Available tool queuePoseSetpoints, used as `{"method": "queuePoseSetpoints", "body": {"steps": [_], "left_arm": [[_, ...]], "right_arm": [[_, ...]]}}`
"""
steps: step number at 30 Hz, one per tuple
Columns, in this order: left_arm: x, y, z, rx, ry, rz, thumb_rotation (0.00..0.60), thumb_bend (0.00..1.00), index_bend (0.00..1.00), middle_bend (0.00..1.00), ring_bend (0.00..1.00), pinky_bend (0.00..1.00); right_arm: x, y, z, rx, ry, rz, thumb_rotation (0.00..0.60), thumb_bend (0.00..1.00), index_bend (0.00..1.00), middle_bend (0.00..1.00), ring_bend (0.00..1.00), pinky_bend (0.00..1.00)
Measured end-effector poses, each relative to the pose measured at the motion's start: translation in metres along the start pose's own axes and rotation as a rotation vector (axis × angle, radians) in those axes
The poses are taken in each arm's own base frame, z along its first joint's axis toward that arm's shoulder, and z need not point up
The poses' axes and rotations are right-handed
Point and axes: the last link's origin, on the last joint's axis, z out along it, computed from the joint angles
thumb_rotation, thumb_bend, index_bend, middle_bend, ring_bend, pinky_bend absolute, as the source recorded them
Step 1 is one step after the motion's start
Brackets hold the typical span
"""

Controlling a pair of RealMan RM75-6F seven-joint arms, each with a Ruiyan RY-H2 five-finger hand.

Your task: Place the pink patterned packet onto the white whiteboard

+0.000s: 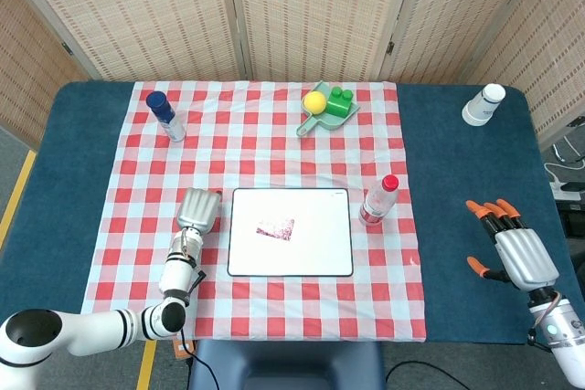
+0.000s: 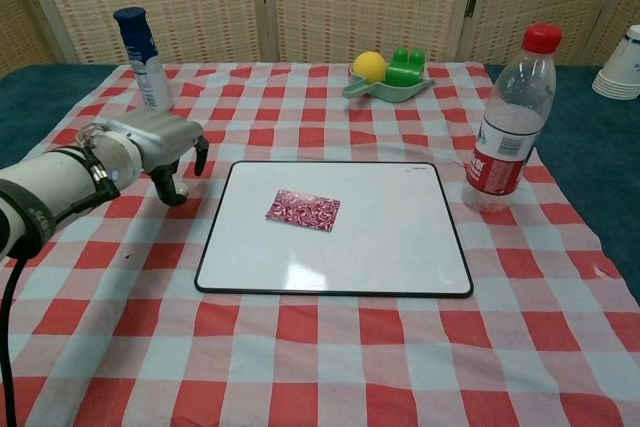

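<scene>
Pink packet lies flat on the whiteboard, so placement looks done; left hand hangs beside it, fingers apart and empty; right hand idles spread, well clear.

Checked cloth, water bottle, blue-capped bottle, green dish, paper cups

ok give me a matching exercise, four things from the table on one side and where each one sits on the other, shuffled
Things:
1. pink packet
2. water bottle
3. yellow ball
4. paper cups

Places:
A. in the green dish
B. on the bare blue table, off the cloth
C. on the whiteboard
D. on the checked cloth, just right of the whiteboard

Pairs: 1-C, 2-D, 3-A, 4-B
</scene>
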Motion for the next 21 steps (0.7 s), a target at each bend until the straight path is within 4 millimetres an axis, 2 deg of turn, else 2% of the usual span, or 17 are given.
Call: {"method": "queuePoseSetpoints", "body": {"steps": [21], "left_arm": [[-0.0012, -0.0094, 0.0057, 0.033, -0.026, 0.001, 0.600, 0.28, 0.44, 1.00, 1.00, 1.00]], "right_arm": [[0.0005, -0.0011, -0.0018, 0.002, 0.002, -0.001, 0.600, 0.21, 0.04, 0.14, 0.03, 0.07]]}}
